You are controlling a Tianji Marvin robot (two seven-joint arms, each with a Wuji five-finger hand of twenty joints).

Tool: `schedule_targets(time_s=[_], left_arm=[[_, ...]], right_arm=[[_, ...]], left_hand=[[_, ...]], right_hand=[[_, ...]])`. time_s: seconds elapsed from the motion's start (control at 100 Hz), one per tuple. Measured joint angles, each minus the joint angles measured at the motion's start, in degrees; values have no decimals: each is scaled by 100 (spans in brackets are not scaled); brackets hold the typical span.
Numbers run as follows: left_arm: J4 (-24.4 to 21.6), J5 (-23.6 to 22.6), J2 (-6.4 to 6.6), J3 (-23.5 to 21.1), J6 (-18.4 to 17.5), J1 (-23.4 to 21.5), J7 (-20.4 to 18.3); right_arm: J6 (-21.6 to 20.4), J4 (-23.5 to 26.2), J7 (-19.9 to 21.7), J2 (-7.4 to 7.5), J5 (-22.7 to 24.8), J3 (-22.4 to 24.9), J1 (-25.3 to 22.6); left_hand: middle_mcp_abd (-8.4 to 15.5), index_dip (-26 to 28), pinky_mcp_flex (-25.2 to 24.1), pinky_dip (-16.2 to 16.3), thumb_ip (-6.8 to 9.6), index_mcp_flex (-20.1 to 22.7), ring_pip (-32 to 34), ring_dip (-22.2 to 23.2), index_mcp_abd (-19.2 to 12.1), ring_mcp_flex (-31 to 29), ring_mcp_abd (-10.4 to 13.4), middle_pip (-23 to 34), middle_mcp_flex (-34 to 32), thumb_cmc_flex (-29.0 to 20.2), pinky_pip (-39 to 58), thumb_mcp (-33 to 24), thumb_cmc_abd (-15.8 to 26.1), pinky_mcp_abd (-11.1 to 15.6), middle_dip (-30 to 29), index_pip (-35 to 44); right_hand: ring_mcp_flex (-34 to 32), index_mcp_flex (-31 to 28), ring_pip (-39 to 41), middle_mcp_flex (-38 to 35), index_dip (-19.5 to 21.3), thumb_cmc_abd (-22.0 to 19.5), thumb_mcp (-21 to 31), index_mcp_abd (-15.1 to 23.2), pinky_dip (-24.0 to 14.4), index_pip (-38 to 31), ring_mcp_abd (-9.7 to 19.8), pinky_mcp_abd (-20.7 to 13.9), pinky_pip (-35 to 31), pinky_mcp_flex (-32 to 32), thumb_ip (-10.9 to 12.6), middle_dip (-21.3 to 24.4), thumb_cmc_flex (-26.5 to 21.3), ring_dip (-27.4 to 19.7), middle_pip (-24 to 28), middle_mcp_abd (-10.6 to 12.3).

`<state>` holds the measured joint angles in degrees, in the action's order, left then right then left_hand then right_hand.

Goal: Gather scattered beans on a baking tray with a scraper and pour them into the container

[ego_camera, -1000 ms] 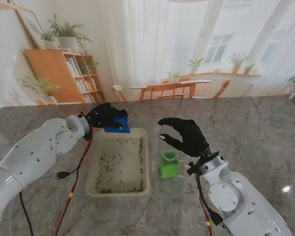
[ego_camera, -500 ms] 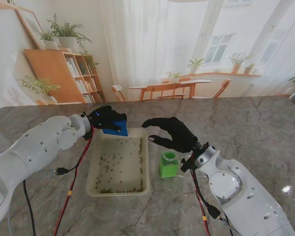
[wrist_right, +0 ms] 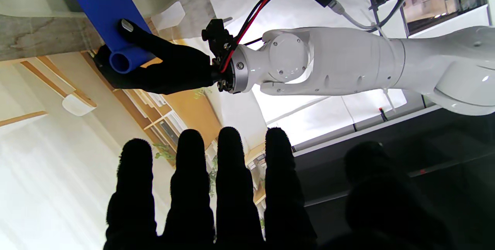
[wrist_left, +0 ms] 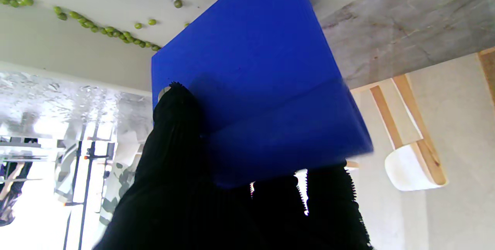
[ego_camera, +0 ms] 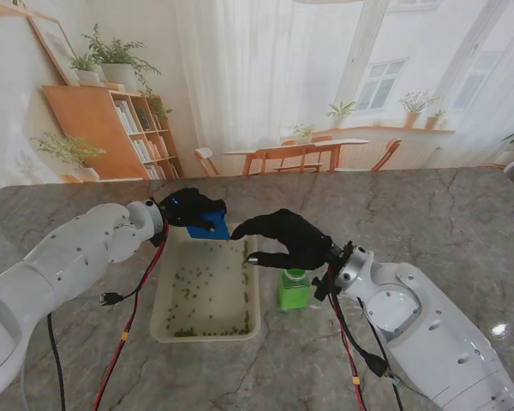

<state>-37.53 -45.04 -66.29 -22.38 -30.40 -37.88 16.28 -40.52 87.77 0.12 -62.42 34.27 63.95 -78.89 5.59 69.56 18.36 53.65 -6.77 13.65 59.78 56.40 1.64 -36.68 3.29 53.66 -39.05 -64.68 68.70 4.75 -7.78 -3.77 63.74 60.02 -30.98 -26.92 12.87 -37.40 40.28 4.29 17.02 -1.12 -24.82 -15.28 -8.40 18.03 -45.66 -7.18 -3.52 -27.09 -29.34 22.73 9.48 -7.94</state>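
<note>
A cream baking tray [ego_camera: 163, 324] lies in the middle of the table with several green beans [ego_camera: 207, 282] scattered in it, more bunched along its near wall. My left hand [ego_camera: 186, 208] is shut on the blue scraper [ego_camera: 212, 226], held above the tray's far edge. In the left wrist view the scraper's blade [wrist_left: 255, 72] fills the middle, with beans [wrist_left: 104, 29] and tray floor beyond it. My right hand [ego_camera: 287, 240] hovers open, fingers spread, over the tray's far right corner. The green container [ego_camera: 294, 288] stands upright just right of the tray, partly behind that hand.
Red and black cables [ego_camera: 124, 330] hang from my left wrist along the tray's left side. The right wrist view shows my left arm [wrist_right: 348, 64] and the scraper [wrist_right: 110, 14] straight ahead of my spread fingers [wrist_right: 232, 188]. Marble table [ego_camera: 445, 231] stretches to the right.
My right hand has swung left from above the container to over the tray's far right corner. My left hand has carried the scraper slightly right and down.
</note>
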Motion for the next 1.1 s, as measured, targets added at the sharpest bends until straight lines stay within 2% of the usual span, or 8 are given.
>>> schedule_targets(time_s=[0.16, 0.23, 0.36, 0.52, 0.66, 0.81, 0.96, 1.1], left_arm=[[-91, -10, 16, 15, 0, -56, -107], [-91, 5, 16, 38, -6, -62, -146], [-134, 6, 34, 9, -8, -96, -258], [-278, -7, 88, -122, 8, -184, -383], [-344, -7, 107, -189, 54, -250, -407], [-474, -44, 149, -283, 117, -357, -437], [-756, -155, 230, -602, 200, -592, -544], [-1045, -275, 320, -809, 263, -792, -636]], right_arm=[[-115, 4, -8, 9, 88, -64, 53], [-280, 5, 49, 26, 112, -95, 90], [-521, 2, 735, 130, -281, -256, 238], [-1067, -104, 594, 203, 52, -390, 428], [-1075, -114, 922, 258, -263, -473, 499], [-1167, -168, 959, 317, -256, -603, 588], [-1321, -199, 946, 329, 58, -643, 650], [-1030, 2, 995, 345, 201, -572, 539]], left_hand=[[-87, -435, 200, -3, 0, 221, -104, -46, 6, -121, -26, -765, -133, -2, 66, -74, -2, 3, -228, -351], [-119, -660, 355, -7, 0, 292, -161, -76, 6, -269, 20, -1327, -258, -23, 122, -77, -2, 50, -448, -613], [-224, -1047, 649, -148, 0, 544, -305, -161, 66, -465, 95, -2096, -506, -90, 182, -77, -13, 145, -566, -784], [-252, -1387, 1186, -294, 0, 761, -549, -293, 84, -795, 145, -2263, -742, -92, 202, -58, -143, 357, -746, -870], [-279, -1460, 1383, -346, 0, 761, -559, -295, 97, -813, 156, -2297, -742, -96, 205, -58, -143, 474, -748, -864], [-280, -1527, 1448, -366, 0, 761, -560, -295, 97, -814, 174, -2297, -742, -121, 211, -60, -143, 529, -748, -853], [-280, -1547, 1455, -431, 0, 761, -586, -295, 98, -814, 176, -2298, -742, -155, 213, -60, -143, 574, -748, -843], [-280, -1608, 1525, -431, 0, 761, -586, -294, 98, -815, 186, -2299, -743, -164, 214, -60, -143, 617, -748, -771]], right_hand=[[2, 89, -11, 64, -42, 0, 0, -8, 0, 82, -11, 0, 0, 0, 0, 0, -1, 0, 0, -29], [84, 231, -62, 246, -54, 0, 0, -70, 0, 127, -55, 0, 0, 10, 0, 0, -4, 0, 0, -34], [224, 480, -111, 439, -99, -91, -11, -189, 0, 280, -65, 0, 0, 25, 0, 21, -8, 0, -51, -91], [250, 558, -112, 444, -112, -149, -65, -202, 0, 281, -65, 0, 0, 25, 0, 21, -9, 0, -52, -91], [252, 613, -113, 507, -112, -150, -65, -205, 0, 290, -65, 0, 0, 25, 0, 22, -9, -32, -52, -91], [296, 613, -165, 509, -113, -151, -65, -210, 0, 290, -65, 0, 49, 26, 0, 26, -9, -36, -52, -92], [298, 618, -168, 575, -113, -220, -74, -214, 0, 334, -65, -1, 51, 26, 0, 80, -10, -38, -52, -93], [299, 618, -168, 577, -113, -220, -135, -221, 0, 338, -72, -1, 51, 26, 0, 82, -13, -38, -52, -103]])
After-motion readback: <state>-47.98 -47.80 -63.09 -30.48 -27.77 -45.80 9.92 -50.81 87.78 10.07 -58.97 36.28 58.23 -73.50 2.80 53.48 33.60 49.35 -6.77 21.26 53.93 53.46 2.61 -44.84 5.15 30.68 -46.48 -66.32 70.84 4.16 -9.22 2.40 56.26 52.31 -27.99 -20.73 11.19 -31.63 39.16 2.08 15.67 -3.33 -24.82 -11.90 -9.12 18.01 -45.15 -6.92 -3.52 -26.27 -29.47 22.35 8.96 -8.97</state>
